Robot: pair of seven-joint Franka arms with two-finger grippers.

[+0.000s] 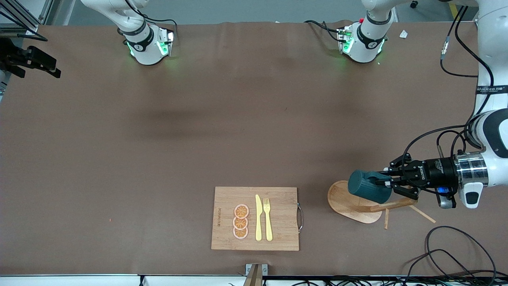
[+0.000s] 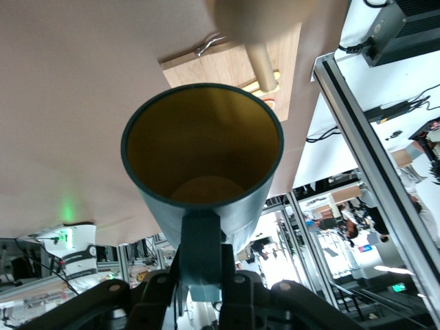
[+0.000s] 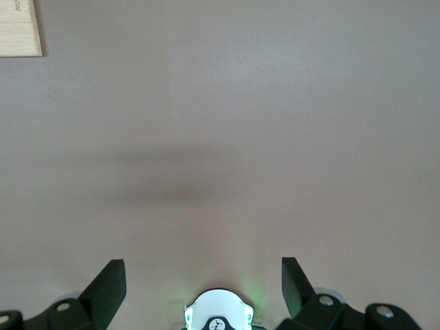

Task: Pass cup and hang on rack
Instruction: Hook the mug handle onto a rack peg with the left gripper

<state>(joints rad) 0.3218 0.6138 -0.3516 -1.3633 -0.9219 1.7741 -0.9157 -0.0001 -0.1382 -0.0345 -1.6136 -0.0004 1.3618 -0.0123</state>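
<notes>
The dark teal cup (image 1: 367,186) lies on its side in the air, over the oval base of the wooden rack (image 1: 344,201) at the left arm's end of the table. My left gripper (image 1: 383,180) is shut on the cup's handle. The rack's post and thin pegs show just below the gripper. In the left wrist view the cup (image 2: 203,158) opens toward the camera with its yellowish inside showing. My left gripper (image 2: 205,289) clamps the handle there, and the blurred rack post (image 2: 260,51) stands just past the rim. My right gripper (image 3: 204,285) is open and empty, high over bare table near its own base.
A rectangular wooden cutting board (image 1: 281,198) with a metal handle holds orange slices, a yellow knife and a fork, nearer to the front camera than the table's middle. Its corner shows in the right wrist view (image 3: 19,27). Loose cables (image 1: 448,254) lie at the left arm's end.
</notes>
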